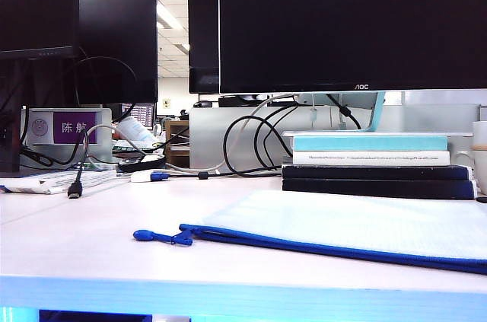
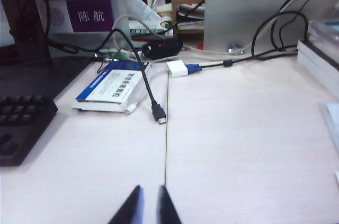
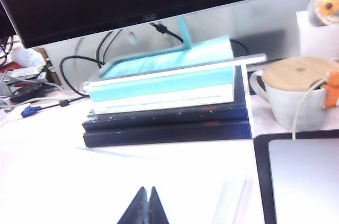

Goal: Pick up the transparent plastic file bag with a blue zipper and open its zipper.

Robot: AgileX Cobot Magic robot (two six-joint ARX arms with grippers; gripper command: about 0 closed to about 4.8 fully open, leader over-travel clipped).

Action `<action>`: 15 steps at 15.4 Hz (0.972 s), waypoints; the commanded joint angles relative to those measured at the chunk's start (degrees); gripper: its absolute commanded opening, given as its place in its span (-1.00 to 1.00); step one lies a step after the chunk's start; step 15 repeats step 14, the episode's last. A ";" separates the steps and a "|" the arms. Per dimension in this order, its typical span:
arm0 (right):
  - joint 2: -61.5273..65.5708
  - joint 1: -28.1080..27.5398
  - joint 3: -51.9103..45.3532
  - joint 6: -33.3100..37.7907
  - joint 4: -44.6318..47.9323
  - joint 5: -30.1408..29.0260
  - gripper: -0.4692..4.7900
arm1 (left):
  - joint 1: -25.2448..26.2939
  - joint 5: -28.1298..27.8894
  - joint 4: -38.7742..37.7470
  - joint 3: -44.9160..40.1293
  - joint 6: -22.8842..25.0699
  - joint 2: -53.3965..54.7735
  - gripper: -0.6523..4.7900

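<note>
While the transparent plastic file bag (image 1: 358, 227) lies flat on the pale surface (image 1: 91, 223) in front of the stacked books (image 1: 377, 164), neither arm shows in the exterior view. The blue zipper (image 1: 327, 248) runs along the bag's near edge, its cord pull (image 1: 162, 237) stretched out on the surface to the bag's left. The left gripper (image 2: 147, 205) hovers over bare surface with its fingers narrowly parted, holding nothing, a black cable plug (image 2: 159, 116) ahead of it. The right gripper (image 3: 148, 203) has its fingers pressed together, empty, facing the books, with a lidded mug (image 3: 288, 97) beside them.
</note>
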 commanded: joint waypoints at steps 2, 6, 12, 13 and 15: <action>-0.02 -0.02 -0.31 -0.13 -6.40 3.13 -0.83 | 0.04 -3.26 -0.46 0.02 0.39 -0.28 -0.78; -0.02 0.00 -0.22 -0.13 -9.40 4.20 -0.83 | 0.09 -3.37 -3.91 0.02 0.48 -0.28 -0.78; -0.02 0.00 -0.22 -0.13 -9.38 4.22 -0.82 | 0.02 -3.85 -4.31 0.02 -1.09 -0.28 -0.78; -0.02 0.00 -0.22 -0.13 -9.38 4.22 -0.82 | 0.02 -3.85 -4.31 0.02 -1.09 -0.28 -0.78; -0.02 0.00 -0.22 -0.13 -9.38 4.22 -0.82 | 0.02 -3.85 -4.31 0.02 -1.09 -0.28 -0.78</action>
